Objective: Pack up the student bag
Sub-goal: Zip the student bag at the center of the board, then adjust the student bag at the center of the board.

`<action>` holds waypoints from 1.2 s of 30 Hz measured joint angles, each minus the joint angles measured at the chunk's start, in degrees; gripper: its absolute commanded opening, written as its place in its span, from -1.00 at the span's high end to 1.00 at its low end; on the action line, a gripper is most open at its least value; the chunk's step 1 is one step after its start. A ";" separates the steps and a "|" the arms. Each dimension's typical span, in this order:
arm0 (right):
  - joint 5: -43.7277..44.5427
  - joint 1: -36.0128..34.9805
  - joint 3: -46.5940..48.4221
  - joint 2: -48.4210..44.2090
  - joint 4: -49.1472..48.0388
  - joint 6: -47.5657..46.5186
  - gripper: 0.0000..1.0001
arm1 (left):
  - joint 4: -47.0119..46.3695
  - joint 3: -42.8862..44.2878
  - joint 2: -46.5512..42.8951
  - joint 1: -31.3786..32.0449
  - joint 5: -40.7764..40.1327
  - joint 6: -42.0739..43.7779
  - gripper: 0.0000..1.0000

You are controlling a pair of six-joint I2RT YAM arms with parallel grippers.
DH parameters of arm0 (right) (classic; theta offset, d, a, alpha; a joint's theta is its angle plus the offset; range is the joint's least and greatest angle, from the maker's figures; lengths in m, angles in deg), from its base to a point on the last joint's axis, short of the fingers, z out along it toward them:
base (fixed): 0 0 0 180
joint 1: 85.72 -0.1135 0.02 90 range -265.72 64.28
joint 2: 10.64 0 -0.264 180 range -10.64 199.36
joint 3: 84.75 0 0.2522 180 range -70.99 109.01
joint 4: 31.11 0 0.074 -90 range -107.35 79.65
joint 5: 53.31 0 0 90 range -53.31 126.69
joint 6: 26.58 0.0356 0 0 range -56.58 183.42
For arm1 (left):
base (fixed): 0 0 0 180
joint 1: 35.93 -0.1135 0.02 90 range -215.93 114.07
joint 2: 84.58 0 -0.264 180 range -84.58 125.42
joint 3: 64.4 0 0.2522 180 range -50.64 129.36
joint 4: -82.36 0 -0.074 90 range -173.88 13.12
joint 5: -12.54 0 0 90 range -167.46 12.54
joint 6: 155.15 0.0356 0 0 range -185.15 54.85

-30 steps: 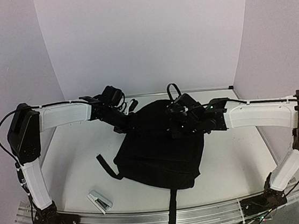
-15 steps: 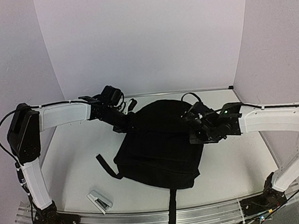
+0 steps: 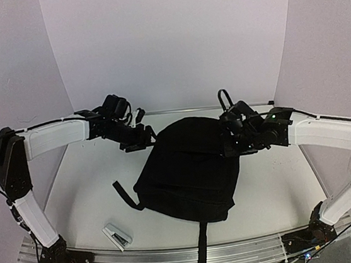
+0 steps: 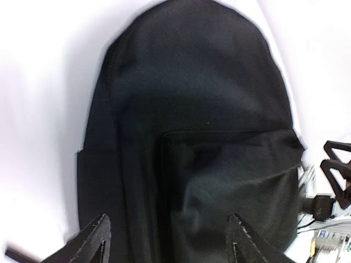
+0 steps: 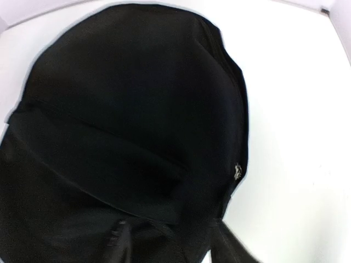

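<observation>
Flanking student bag (image 3: 186, 171) — left claw (image 3: 140, 140), right claw (image 3: 229, 139)

The left arm (image 3: 55, 135) stood up from its base at the near left corner of the table (image 3: 84, 192). It bent at a high elbow over the left edge and held its forearm almost level, reaching toward the far edge. Its wrist dipped, and the left gripper (image 3: 137, 143) pointed down and inward with its fingers (image 4: 94, 241) spread well apart.

The right arm (image 3: 328, 133) mirrored it, with its base at the near right corner, its elbow high by the right edge and its forearm reaching toward the far middle. The right gripper (image 3: 231, 145) angled down. Its dark fingers (image 5: 118, 238) were blurred in the wrist view but looked parted.
</observation>
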 measured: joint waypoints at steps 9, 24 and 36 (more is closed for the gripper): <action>-6.78 0.12 12.13 9.51 -2.79 -16.88 -0.70 | 3.56 -12.30 -16.98 -0.46 -1.02 -9.56 -0.93; -7.89 2.44 17.71 23.69 -3.76 -24.72 0.34 | -2.62 -34.17 -26.11 0.96 6.58 -26.61 -0.86; -10.60 3.68 16.50 22.87 -4.82 -21.53 1.00 | -19.45 -37.81 -18.37 1.67 10.70 -31.68 0.89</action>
